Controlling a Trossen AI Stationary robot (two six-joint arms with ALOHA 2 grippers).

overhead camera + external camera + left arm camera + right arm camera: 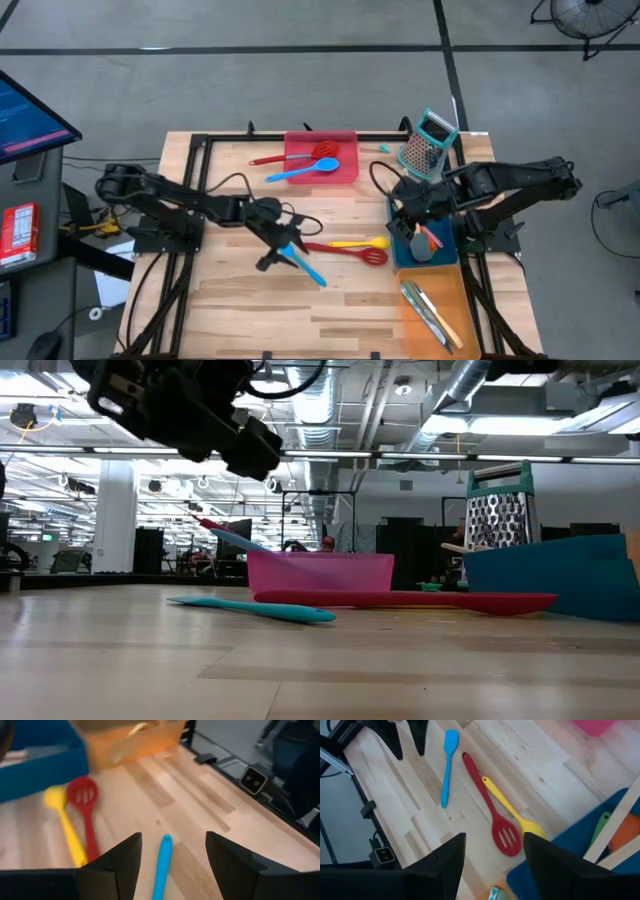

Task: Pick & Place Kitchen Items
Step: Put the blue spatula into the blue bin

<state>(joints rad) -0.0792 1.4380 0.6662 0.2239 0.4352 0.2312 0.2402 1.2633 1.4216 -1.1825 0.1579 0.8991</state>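
The left gripper (283, 246) stands open above the table (230, 300) — nothing between its fingers (120, 862), nothing touched. The blue spatula (303, 262) lies flat on the wood directly under the open jaws, its handle end pointing away from the gripper. Just beside the spatula lie the red slotted spoon (352, 254) and the yellow spoon (360, 242), side by side. The right gripper (418, 225) — open, empty — waits over the blue tray (400, 256). No writing is legible.
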